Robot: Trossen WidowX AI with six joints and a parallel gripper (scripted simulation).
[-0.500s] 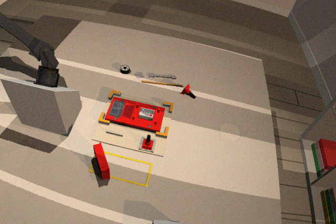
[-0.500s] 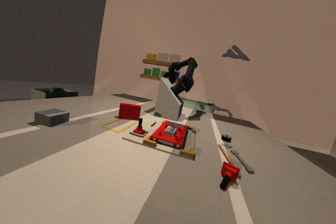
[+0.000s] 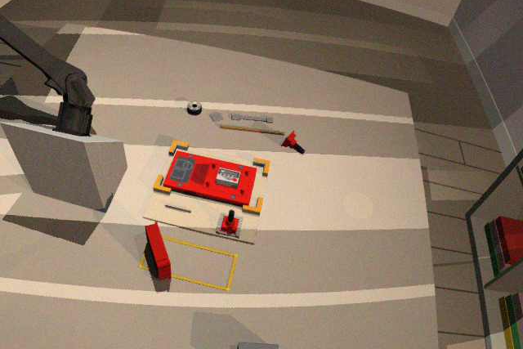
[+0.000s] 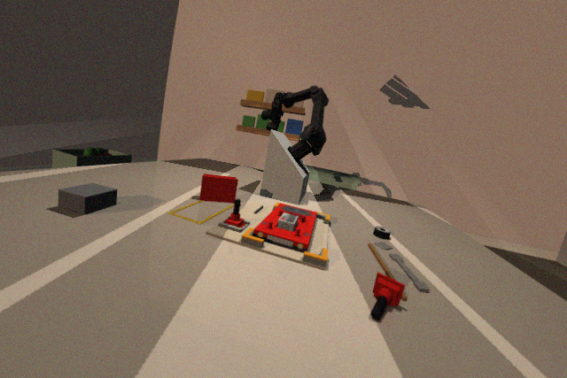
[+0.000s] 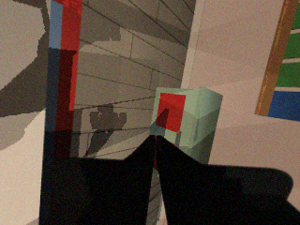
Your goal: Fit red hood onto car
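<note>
Fingers of our hand (image 4: 270,127) (image 5: 156,139) are pressed together, pinching nothing. We see the hood (image 3: 158,251) (image 4: 219,188) standing on edge.

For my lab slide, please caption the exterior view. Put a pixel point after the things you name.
The red hood (image 3: 158,250) (image 4: 219,188) stands upright beside the jigged car chassis (image 3: 196,193) (image 4: 299,213), not yet fitted.

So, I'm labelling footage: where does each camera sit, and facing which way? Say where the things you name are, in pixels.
Top: high up, looking steeply down; part of the black arm (image 3: 35,55) (image 4: 318,112) shows.
Exterior: low, facing the whole arm across the red toy chassis (image 3: 198,186) (image 4: 267,227).
Wrist: on the arm, looking past shut black fingers toward a pale-green box (image 5: 211,122).
Top and exterior share the chassis and red hood shell (image 3: 158,252) (image 4: 219,189).
</note>
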